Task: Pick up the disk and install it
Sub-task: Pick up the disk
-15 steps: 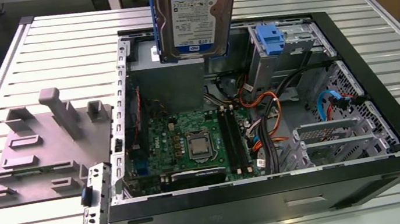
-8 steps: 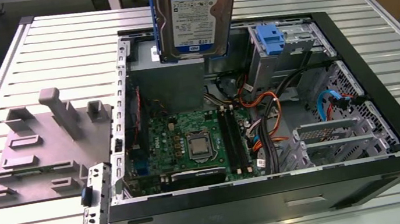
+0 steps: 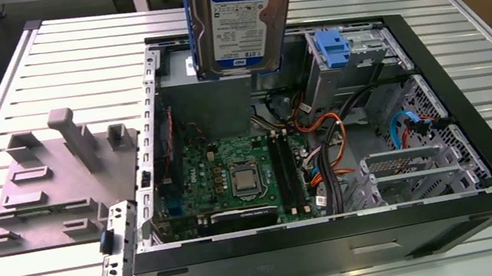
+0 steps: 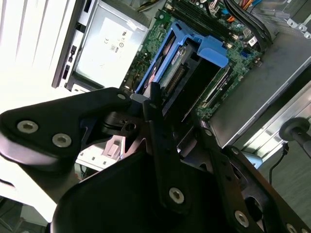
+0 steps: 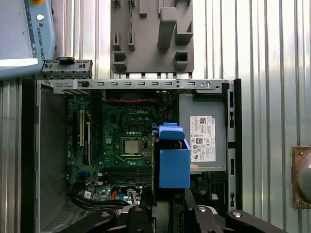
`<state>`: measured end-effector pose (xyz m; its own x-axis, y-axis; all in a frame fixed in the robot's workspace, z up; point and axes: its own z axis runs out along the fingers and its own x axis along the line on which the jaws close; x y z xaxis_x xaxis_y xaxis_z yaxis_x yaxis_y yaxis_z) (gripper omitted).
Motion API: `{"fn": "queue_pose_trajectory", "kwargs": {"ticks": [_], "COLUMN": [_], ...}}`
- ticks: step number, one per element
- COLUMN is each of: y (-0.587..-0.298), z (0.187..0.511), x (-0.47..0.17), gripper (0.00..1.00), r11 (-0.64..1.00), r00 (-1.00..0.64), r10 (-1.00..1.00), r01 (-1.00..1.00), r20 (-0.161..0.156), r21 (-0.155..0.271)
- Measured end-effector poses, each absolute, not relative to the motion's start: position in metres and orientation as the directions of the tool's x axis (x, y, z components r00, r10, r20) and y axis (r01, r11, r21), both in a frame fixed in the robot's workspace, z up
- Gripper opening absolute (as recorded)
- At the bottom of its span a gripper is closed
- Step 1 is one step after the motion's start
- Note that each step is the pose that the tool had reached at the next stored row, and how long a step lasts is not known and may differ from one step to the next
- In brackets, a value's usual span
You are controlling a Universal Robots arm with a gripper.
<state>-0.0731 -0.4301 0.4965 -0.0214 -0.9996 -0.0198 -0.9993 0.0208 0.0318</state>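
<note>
In the foreground the gripper is spreading its black linkage, and its fingers are pressing on the two sides of the disk at the centre of the frame. The disk is showing its blue side rails and a blue tab, and it is hanging over the open computer case. Beyond it, the green motherboard is lying beside the grey power-supply box with its white sticker. Black cables are running across the far part of the frame.

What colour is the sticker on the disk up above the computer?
The sticker on the disk is white with blue bands. It shows best in the exterior view.
</note>
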Motion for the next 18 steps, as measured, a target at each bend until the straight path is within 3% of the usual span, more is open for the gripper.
{"fn": "queue_pose_trajectory", "kwargs": {"ticks": [18], "y": [-0.443], "z": [0.496], "x": [-0.073], "gripper": [0.35], "r11": [0.021], "r00": [-0.021], "r10": [-1.0], "r01": [-0.999], "r20": [-0.02], "r21": [0.032]}}
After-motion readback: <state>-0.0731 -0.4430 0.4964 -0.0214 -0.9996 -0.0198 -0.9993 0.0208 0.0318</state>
